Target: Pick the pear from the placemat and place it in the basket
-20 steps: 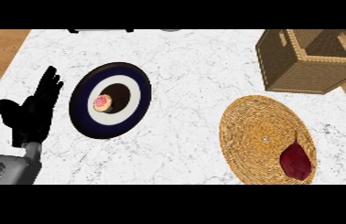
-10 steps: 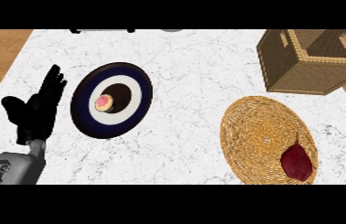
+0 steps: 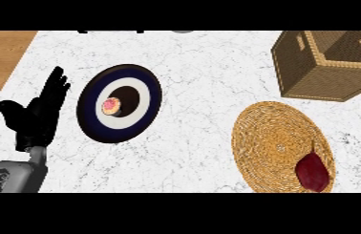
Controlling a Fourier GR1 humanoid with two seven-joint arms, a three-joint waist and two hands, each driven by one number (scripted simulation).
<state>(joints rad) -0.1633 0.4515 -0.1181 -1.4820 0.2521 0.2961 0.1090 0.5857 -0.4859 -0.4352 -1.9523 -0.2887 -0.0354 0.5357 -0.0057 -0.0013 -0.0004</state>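
Observation:
A dark red pear [image 3: 313,171] lies on the near right part of a round woven placemat [image 3: 278,142] at the lower right. The brown wicker basket [image 3: 317,66] stands behind the mat at the upper right, its inside partly in sight. My left hand [image 3: 38,116] rests open at the left edge, fingers up, beside the plate and far from the pear. The right hand does not show in the head view.
A dark blue and white plate [image 3: 121,102] carries a small pink frosted donut [image 3: 111,105] at centre left. A strip of wooden floor [image 3: 14,51] shows past the counter's left edge. Dark objects [image 3: 134,31] line the far edge.
The left hand has drifted slightly up and to the right. The pear, mat, basket and plate are where they were.

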